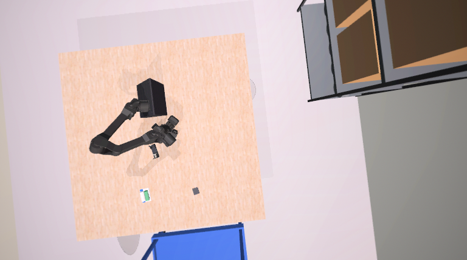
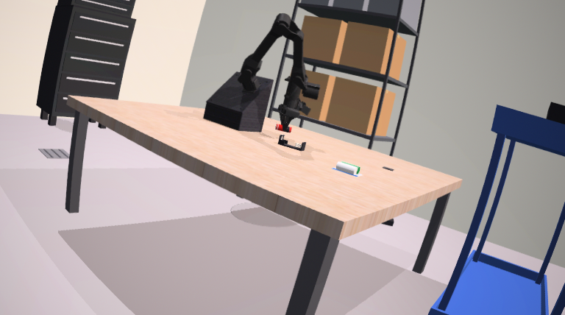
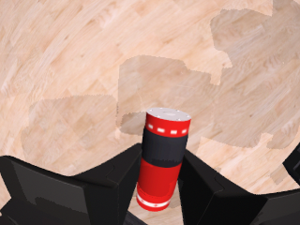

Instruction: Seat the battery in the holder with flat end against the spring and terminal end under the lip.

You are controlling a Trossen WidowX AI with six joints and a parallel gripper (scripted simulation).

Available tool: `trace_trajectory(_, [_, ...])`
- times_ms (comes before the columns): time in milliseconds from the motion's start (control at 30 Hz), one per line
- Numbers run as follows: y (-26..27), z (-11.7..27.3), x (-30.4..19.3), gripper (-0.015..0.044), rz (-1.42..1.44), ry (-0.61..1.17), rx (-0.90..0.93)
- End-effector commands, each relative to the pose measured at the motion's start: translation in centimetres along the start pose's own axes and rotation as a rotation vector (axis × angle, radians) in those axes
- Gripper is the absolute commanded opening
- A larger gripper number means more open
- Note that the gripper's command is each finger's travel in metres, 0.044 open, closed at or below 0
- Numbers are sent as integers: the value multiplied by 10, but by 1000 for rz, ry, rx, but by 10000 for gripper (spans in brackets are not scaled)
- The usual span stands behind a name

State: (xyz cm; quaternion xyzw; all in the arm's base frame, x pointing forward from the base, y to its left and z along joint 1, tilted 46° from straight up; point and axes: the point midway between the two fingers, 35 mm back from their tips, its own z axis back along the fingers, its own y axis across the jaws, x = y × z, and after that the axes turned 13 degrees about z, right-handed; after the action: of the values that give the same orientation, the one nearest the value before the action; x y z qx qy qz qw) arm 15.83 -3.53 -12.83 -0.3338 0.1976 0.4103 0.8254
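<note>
Tool (image 3: 161,178) clamped on red-and-black cylindrical battery (image 3: 161,157), black angular fingers flanking; grainy wood table (image 3: 75,37) beneath

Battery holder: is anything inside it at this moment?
Nothing shows inside the black battery holder. The red and black battery is clamped in the gripper, off the table. The holder's spring and lip are too small to make out.

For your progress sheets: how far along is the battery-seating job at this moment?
Done: the gripper has its fingers shut on the red battery. In hand: the battery sits just above the table beside the black holder. Left: seating it flat against spring and lip, then letting go.
</note>
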Motion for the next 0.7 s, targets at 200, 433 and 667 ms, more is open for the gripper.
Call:
trace_trajectory(200, [-12, 24, 7, 84, -56, -21, 4])
trace_trajectory(433, [-73, 36, 12, 84, -245, -42, 16])
trace_trajectory(667, [-143, 44, -7, 84, -434, -45, 22])
